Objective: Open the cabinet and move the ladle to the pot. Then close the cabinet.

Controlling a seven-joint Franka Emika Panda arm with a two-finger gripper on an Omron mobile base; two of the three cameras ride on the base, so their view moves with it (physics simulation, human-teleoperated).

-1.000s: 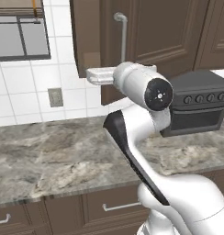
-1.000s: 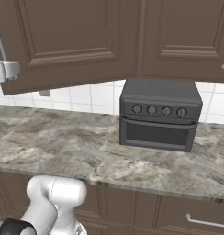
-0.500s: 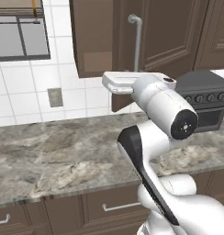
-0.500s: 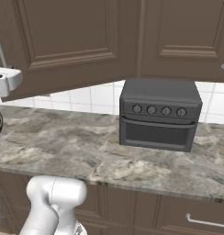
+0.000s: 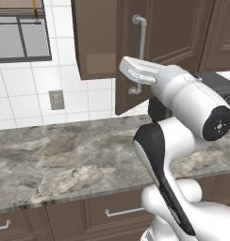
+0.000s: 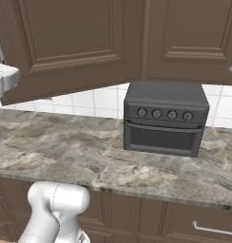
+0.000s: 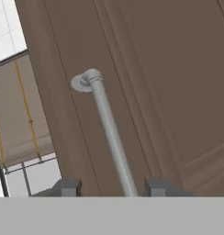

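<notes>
Brown cabinet (image 5: 159,52) door now stands partly open as my tool (image 7: 113,187), fingers wide apart, backs away from its handle (image 7: 109,133).

Marble counter (image 6: 65,156) under toaster oven (image 6: 164,124)

A dark grey boxy toaster oven (image 6: 165,118) with four round knobs and a glass door stands on the grey-brown marbled stone desk (image 6: 65,156), back near the white tiled wall (image 5: 22,99). A grey wall socket plate (image 5: 56,100) sits in the tiles. Above it to the left, a window (image 5: 20,35) has a tan blind. Brown low drawers with short silver handles (image 5: 121,212) run under the desk.
</notes>
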